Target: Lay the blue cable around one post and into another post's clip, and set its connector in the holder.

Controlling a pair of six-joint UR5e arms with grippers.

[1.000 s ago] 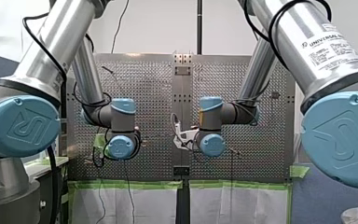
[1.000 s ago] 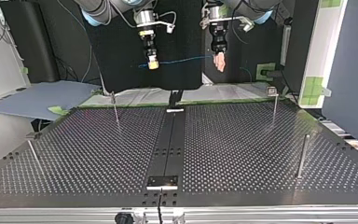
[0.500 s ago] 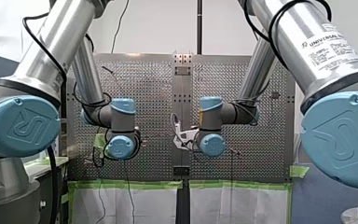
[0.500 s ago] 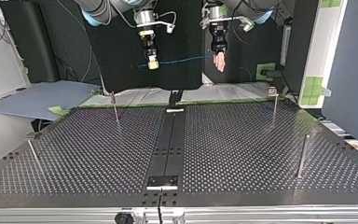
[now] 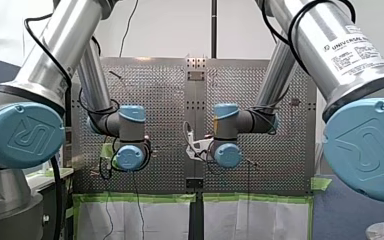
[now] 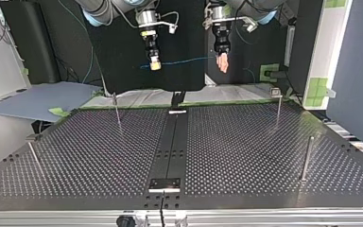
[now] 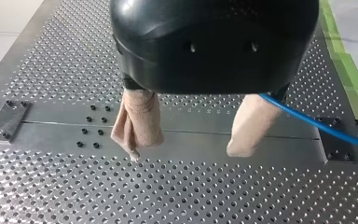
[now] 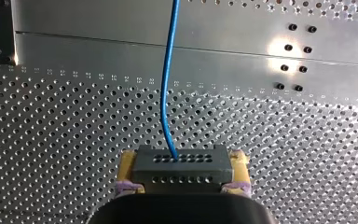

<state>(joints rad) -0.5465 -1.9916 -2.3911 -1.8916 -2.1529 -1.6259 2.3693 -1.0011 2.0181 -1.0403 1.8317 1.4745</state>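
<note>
Stillness marks the last second: neither arm has moved, so routing has yet to begin. My right gripper (image 8: 182, 163), yellow-padded, clamps the dark perforated block connector (image 8: 181, 173) above the table's far end in the top view. The thin blue cable (image 6: 184, 60) spans to my left gripper (image 7: 184, 151), beige pads spread wide, passing beside one. Slim upright metal posts (image 6: 307, 158) stand bare on the perforated metal table (image 6: 246, 156), and a black panel (image 6: 118, 61) backs the room.

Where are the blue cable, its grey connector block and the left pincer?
thin blue cable (image 8: 164, 88), right wrist view, mid-length of the strand.
dark grey perforated connector block (image 8: 182, 167), right wrist view, centre of its face.
left arm's beige-padded pincer (image 7: 184, 151), left wrist view, midway between fingertips.
</note>
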